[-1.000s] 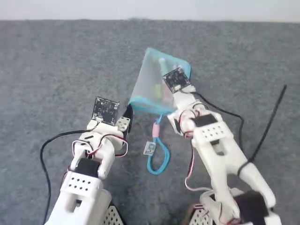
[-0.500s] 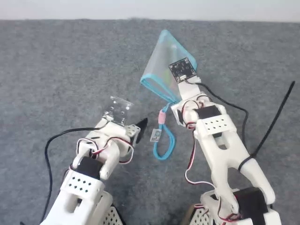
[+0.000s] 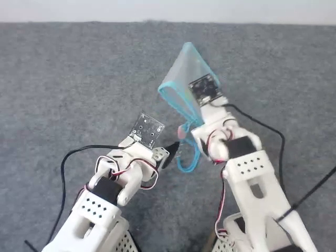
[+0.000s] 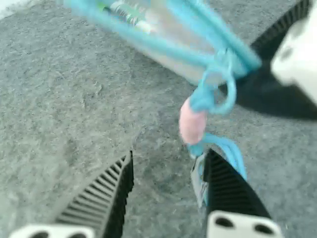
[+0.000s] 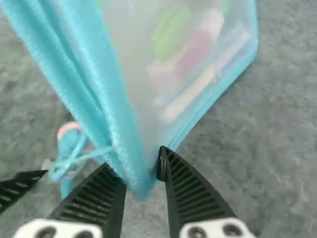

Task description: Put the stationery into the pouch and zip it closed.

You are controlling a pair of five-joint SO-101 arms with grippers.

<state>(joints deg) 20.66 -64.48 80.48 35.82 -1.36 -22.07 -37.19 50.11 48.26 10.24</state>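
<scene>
Right wrist view: right gripper (image 5: 137, 164) clamped on pouch (image 5: 148, 64) corner; left gripper (image 4: 170, 157) spread wide, empty, beside strap (image 4: 225, 145).

You are working under bright, even light that is falling from overhead; the grey mat (image 3: 68, 79) is showing evenly lit from left to right, and the pale strip (image 3: 168, 10) along the far edge is glowing brightest; the left arm (image 3: 115, 178) and the right arm (image 3: 252, 173) are casting only soft, short shadows close beneath themselves; in the left wrist view a darker shadow patch (image 4: 277, 101) is pooling on the mat under the other arm's white casing (image 4: 297, 54); light is passing through the translucent pouch (image 5: 188, 74), so its wall is shining milky pale.
</scene>
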